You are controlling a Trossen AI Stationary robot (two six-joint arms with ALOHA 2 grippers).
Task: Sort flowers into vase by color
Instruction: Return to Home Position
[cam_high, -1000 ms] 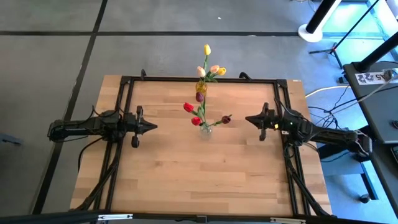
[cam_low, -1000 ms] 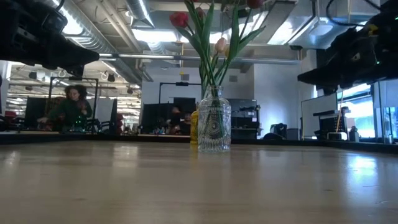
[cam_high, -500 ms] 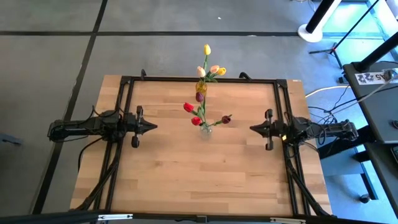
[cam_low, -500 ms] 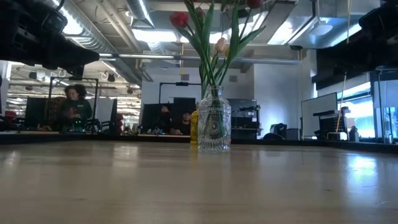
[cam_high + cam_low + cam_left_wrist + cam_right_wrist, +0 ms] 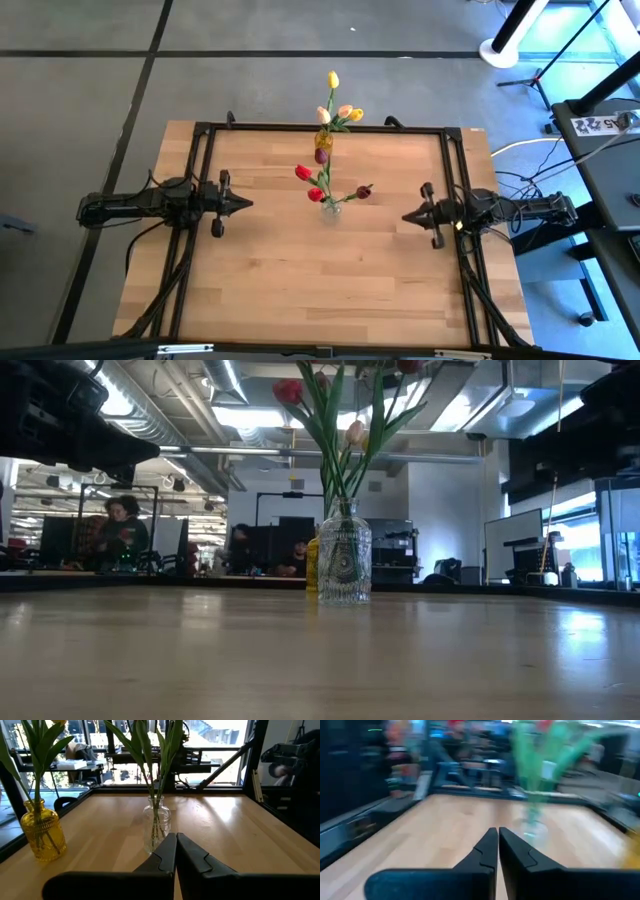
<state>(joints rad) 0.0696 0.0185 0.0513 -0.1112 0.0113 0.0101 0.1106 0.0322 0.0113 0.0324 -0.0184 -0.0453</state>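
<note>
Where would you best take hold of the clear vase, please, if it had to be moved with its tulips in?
Probably at the neck of the clear vase, just under the rim, coming in level from the side. The neck is narrower than the body, and the tulips spread above the mouth, so a reach from above would likely hit them.

The table [image 5: 300, 270] is showing pale, smooth wood planks with a soft sheen. The clear vase [image 5: 345, 565] is gleaming as glossy embossed glass; near it, the yellow vase [image 5: 43, 832] is shining as patterned amber glass. The left gripper [image 5: 176, 836] is looking matt black.
</note>
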